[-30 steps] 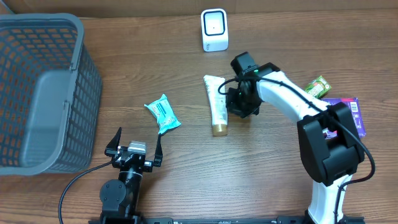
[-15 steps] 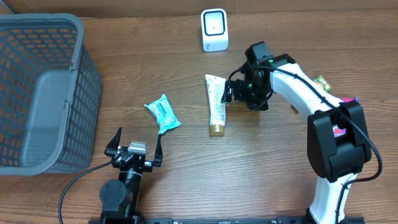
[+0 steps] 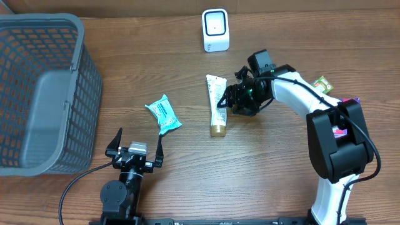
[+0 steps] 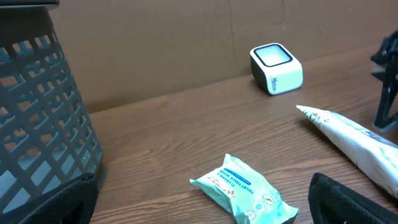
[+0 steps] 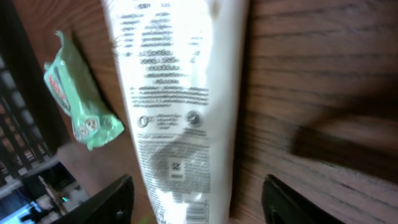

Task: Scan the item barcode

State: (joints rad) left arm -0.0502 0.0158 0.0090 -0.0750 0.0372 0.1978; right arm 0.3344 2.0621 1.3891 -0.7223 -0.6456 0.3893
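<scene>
The item, a white tube (image 3: 217, 103) with a gold cap, lies flat on the table a little in front of the white scanner (image 3: 215, 30). My right gripper (image 3: 232, 100) hovers at the tube's right side. In the right wrist view the tube (image 5: 180, 106) fills the middle, its printed side with small codes facing up, and the right gripper (image 5: 199, 199) is open with a finger on each side, not touching it. My left gripper (image 3: 134, 142) rests open at the front left. The left wrist view shows the scanner (image 4: 277, 67) and the tube (image 4: 357, 146).
A teal wipes pack (image 3: 164, 114) lies left of the tube, just ahead of the left gripper (image 4: 202, 199). A grey basket (image 3: 37, 94) fills the far left. A green packet (image 3: 320, 85) and a purple box (image 3: 357, 112) lie behind the right arm.
The right gripper opened beside the tube, moved only a little, and is now closing. The left arm has not moved.
</scene>
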